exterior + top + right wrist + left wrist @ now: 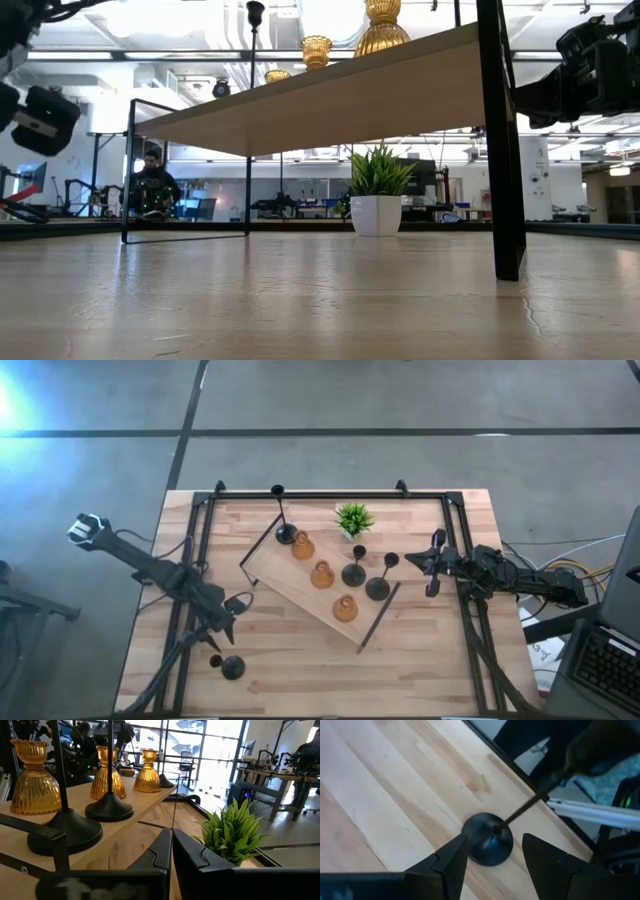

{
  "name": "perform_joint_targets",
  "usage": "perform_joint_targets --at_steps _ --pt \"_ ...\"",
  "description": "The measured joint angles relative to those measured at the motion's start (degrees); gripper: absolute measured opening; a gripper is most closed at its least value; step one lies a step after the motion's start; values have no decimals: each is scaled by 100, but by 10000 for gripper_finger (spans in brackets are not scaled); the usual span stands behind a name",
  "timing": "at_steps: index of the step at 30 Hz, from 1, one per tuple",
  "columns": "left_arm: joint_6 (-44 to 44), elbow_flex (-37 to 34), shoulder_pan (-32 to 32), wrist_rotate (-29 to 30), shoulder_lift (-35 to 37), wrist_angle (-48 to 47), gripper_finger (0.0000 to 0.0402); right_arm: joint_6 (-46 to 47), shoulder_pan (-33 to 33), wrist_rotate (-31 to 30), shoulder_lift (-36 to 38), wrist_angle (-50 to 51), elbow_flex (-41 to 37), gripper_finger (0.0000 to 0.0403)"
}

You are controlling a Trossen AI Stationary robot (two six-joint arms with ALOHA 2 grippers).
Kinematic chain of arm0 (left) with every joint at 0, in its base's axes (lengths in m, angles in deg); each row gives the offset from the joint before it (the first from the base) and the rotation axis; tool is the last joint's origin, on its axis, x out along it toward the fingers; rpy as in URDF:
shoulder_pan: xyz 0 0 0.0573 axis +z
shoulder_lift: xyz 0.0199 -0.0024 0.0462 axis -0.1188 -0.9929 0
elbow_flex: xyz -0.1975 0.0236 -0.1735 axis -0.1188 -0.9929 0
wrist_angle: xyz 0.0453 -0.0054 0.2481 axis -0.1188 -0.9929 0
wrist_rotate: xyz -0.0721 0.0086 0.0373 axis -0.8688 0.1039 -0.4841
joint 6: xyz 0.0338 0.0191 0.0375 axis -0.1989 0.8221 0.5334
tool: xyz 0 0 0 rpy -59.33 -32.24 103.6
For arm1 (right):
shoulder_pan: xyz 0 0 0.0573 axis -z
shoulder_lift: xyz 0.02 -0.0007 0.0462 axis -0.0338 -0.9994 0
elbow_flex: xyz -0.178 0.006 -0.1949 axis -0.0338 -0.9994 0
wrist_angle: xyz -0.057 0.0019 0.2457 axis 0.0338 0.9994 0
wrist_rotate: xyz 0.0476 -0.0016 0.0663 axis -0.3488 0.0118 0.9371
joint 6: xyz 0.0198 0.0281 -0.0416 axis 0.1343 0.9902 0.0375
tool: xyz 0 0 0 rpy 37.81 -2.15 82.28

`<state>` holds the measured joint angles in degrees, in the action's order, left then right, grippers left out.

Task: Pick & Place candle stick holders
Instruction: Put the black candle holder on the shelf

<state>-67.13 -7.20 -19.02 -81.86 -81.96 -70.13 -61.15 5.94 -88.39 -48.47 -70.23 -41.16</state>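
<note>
Black holder between open left gripper fingers (cup apparently blurred)

You are working in a robotics lab or an open workshop hall. Beyond your right gripper stand tall glass partitions, an office chair and a workbench carrying more arm rigs, with a person at its far end. Across the butcher-block table you see ceiling strip lights and another person seated among benches of equipment. From above, the table sits on a grey concrete floor marked with dark lines, and loose cables and a keyboard lie out past your right gripper's arm.
</note>
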Motion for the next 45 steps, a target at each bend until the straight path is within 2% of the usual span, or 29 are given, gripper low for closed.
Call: perform_joint_targets --at_steps 5,14,22,27,45 --pt "245 -56 -191 -3 -224 137 193 0 0 -2 -2 0 0 8" --pt "245 -22 -518 -5 -549 1098 193 0 0 0 -2 1 0 8" --pt "237 -19 -786 -5 -899 1288 193 0 0 0 -2 -2 0 8" --pt "207 22 -948 5 -1077 1729 193 0 0 0 -2 1 0 8" --pt "217 57 -993 93 -1637 2325 190 0 0 -2 -2 1 0 8"
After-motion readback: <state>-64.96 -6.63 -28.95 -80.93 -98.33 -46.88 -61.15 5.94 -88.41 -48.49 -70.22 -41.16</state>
